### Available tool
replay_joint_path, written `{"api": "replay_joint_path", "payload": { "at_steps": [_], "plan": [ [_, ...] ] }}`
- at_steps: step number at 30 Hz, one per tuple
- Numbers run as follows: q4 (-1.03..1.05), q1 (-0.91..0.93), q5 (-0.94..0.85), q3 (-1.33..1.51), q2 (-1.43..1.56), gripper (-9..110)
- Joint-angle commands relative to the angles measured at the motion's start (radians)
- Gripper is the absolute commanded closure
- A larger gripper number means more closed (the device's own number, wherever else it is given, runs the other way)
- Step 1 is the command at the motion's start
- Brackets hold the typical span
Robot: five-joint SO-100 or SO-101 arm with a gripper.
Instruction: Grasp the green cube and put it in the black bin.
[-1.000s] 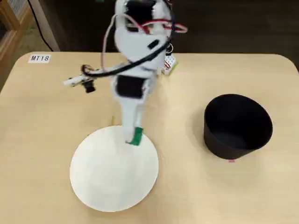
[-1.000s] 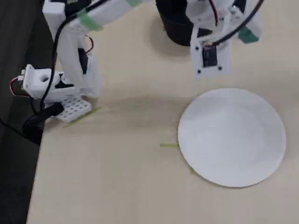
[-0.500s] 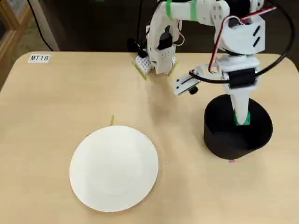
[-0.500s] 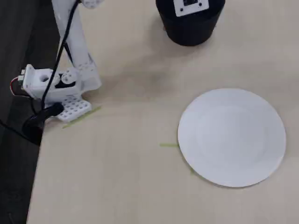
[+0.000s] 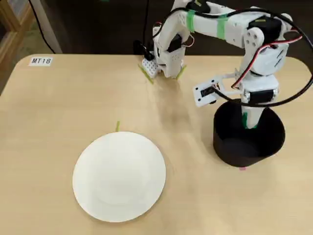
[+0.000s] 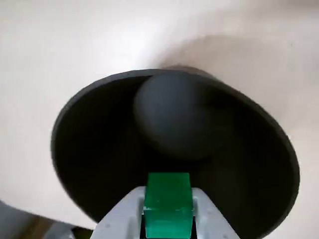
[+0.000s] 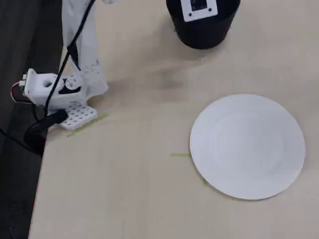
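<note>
In the wrist view the green cube (image 6: 168, 204) sits clamped between my two pale fingers (image 6: 119, 219), directly above the open mouth of the black bin (image 6: 99, 144). My gripper (image 6: 168, 221) is shut on the cube. In a fixed view the arm reaches over the black bin (image 5: 248, 137) at the right, and the gripper (image 5: 250, 120) points down into it; the cube is partly hidden there. In the other fixed view the black bin (image 7: 202, 30) stands at the top edge, with the wrist camera housing (image 7: 198, 9) over it.
A flat white plate (image 5: 119, 176) lies on the wooden table, also seen in the other fixed view (image 7: 247, 146). The arm's base (image 5: 164, 61) stands at the table's far edge. Thin yellow-green tape strips (image 5: 117, 126) mark the table.
</note>
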Motion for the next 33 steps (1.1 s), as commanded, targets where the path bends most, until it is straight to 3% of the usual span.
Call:
{"api": "replay_joint_path", "payload": {
  "at_steps": [1,3,5,8,10,11,13,18,24,29,33],
  "plan": [
    [0.006,-0.012,-0.029,-0.029,0.005,102],
    [-0.002,-0.017,-0.049,-0.035,0.0,99],
    [-0.014,-0.031,-0.12,-0.04,0.008,78],
    [-0.031,-0.035,-0.14,-0.04,0.012,63],
    [-0.034,-0.032,-0.126,-0.04,0.003,70],
    [-0.037,-0.029,-0.121,-0.04,-0.002,84],
    [-0.048,-0.025,-0.138,-0.04,-0.003,101],
    [-0.026,0.054,-0.164,-0.037,0.051,102],
    [0.081,0.344,-0.213,0.008,0.273,102],
    [-0.089,0.624,-0.278,0.436,0.752,102],
    [-0.348,0.669,-0.299,0.977,1.243,102]
  ]
}}
